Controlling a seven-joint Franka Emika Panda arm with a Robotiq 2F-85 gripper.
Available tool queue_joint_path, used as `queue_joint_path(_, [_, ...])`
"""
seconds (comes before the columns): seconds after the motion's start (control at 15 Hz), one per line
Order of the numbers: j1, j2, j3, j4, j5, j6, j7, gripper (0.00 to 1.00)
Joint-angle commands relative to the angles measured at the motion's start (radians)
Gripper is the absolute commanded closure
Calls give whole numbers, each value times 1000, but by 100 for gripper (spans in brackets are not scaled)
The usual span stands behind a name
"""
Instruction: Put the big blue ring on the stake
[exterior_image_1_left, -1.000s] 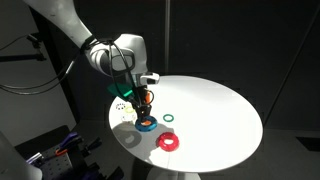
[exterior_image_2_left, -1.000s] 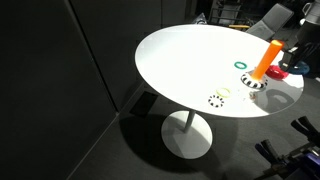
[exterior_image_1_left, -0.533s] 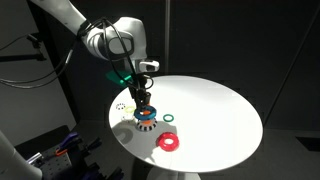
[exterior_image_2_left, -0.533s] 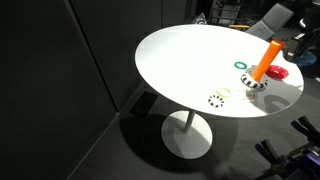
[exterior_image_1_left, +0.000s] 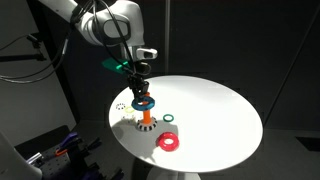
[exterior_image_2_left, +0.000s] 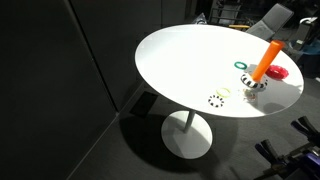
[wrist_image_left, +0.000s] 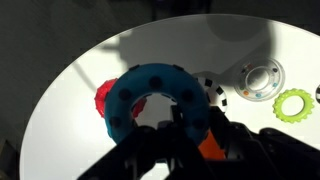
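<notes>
My gripper (exterior_image_1_left: 141, 90) is shut on the big blue ring (exterior_image_1_left: 143, 102) and holds it in the air at about the top of the orange stake (exterior_image_1_left: 145, 118). In the wrist view the blue ring (wrist_image_left: 130, 90) fills the middle. The stake's orange top (wrist_image_left: 210, 148) shows beside my fingers (wrist_image_left: 195, 125), not through the ring's hole. The stake (exterior_image_2_left: 265, 62) also stands upright on its small base in an exterior view, where the blue ring and gripper are at the right edge of the frame.
A red ring (exterior_image_1_left: 169, 141) (exterior_image_2_left: 277, 72) (wrist_image_left: 103, 97) and a small green ring (exterior_image_1_left: 170, 121) (exterior_image_2_left: 241, 65) (wrist_image_left: 293, 102) lie near the stake on the round white table (exterior_image_1_left: 215, 105). A black-and-white disc (exterior_image_2_left: 216, 98) lies nearer the table edge.
My gripper has risen with the blue ring from lower down beside the stake to about the stake's top. The stake and other rings have not moved.
</notes>
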Motion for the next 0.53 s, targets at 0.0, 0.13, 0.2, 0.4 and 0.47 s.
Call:
queue_joint_path(0.0, [-14, -37, 23, 39, 26, -86, 9, 90])
queue_joint_path(0.13, [-12, -35, 30, 58, 32, -105, 15, 90])
queue_joint_path(0.2, [-11, -32, 33, 67, 35, -108, 19, 90])
queue_joint_path(0.4, [-7, -15, 44, 98, 48, -113, 25, 90])
queue_joint_path(0.47, [-6, -10, 49, 105, 52, -112, 28, 90])
